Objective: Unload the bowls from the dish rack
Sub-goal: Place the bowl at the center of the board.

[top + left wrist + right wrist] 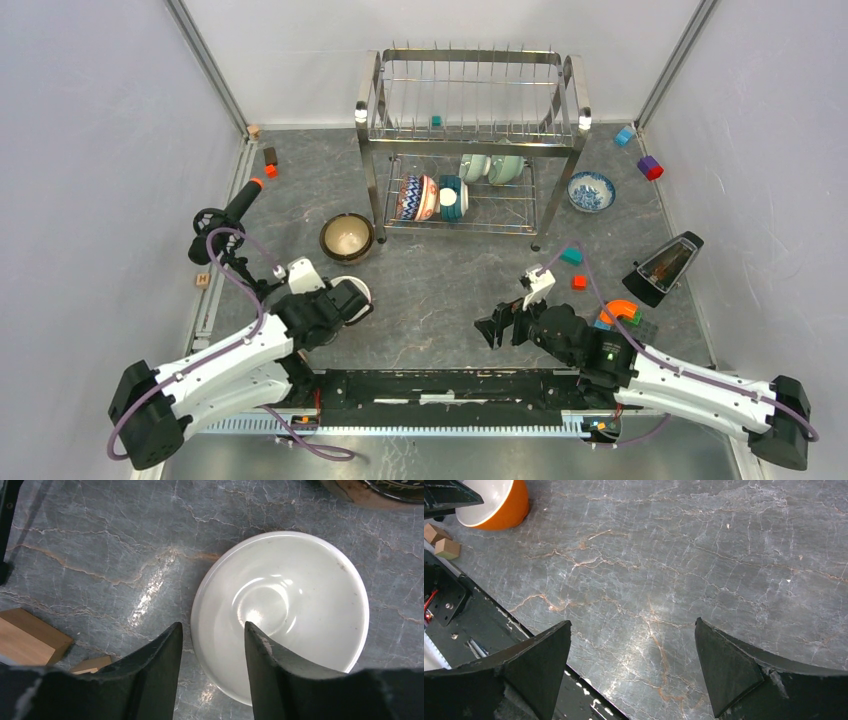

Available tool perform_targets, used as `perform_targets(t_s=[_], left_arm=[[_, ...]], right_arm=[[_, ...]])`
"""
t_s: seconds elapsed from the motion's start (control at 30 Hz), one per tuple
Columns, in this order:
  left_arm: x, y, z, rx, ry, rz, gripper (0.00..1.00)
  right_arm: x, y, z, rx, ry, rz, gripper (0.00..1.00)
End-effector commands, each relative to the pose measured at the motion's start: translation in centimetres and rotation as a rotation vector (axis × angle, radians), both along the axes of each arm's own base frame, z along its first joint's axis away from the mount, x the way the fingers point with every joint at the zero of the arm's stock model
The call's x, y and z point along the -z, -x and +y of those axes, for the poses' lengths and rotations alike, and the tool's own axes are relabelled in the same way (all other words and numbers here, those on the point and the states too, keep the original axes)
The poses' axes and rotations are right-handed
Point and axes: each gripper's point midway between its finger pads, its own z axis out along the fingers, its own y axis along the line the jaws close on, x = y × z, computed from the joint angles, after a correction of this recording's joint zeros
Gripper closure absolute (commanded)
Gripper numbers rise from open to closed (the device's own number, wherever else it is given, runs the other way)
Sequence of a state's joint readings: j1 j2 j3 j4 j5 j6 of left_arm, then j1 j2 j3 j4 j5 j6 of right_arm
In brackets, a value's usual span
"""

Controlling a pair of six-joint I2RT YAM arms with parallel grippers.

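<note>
The steel dish rack (470,130) stands at the back centre. Its lower tier holds a red patterned bowl (417,197), a teal one (452,197) and two pale green bowls (490,168). A dark brown bowl (346,236) and a blue-and-white bowl (591,191) sit on the table. My left gripper (352,300) (212,630) is open, its fingers astride the near rim of a bowl, white inside (280,610), orange outside (494,502), resting on the table. My right gripper (497,328) (633,625) is wide open and empty over bare table.
A black wedge-shaped object (663,268) and toy blocks (571,256) (620,312) lie at the right. A black brush (230,215) lies at the left. Wooden blocks (30,637) sit beside the white bowl. A teal block (437,121) rests on the rack's upper tier.
</note>
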State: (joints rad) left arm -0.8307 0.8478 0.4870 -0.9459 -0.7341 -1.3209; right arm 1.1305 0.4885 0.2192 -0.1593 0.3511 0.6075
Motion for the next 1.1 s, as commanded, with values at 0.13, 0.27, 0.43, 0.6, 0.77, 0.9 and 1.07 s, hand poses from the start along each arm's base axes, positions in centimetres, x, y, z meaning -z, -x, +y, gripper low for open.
perform_targets(t_s=[0.13, 0.27, 0.43, 0.6, 0.77, 0.9, 1.07], left_arm=[[-1.1, 0.2, -1.3, 0.033, 0.120, -0.033, 0.30], [-3.4, 0.1, -1.7, 0.086, 0.160, -0.075, 0.15], [-5.6, 0.0, -2.5, 0.170, 0.174, -0.084, 0.01], [-7.6, 0.0, -3.1, 0.245, 0.179, -0.104, 0.00], [-11.3, -0.5, -5.4, 0.430, 0.198, -0.154, 0.00], [-14.6, -1.2, -7.1, 0.566, 0.162, -0.194, 0.00], [-16.5, -1.9, -11.1, 0.705, 0.156, -0.258, 0.00]], right_arm=[[0.6, 0.2, 0.0, -0.002, -0.012, 0.011, 0.02], [-0.1, 0.2, -0.1, -0.007, 0.016, 0.008, 0.02], [-1.2, -0.2, -0.2, 0.006, 0.016, -0.014, 0.02], [-1.4, -0.5, -0.4, 0.012, 0.041, -0.035, 0.02], [-2.3, -1.2, -0.6, 0.027, 0.079, -0.070, 0.02], [-3.6, -2.2, -1.2, 0.083, 0.090, -0.105, 0.02], [-4.9, -2.7, -1.0, 0.112, 0.049, -0.129, 0.02]])
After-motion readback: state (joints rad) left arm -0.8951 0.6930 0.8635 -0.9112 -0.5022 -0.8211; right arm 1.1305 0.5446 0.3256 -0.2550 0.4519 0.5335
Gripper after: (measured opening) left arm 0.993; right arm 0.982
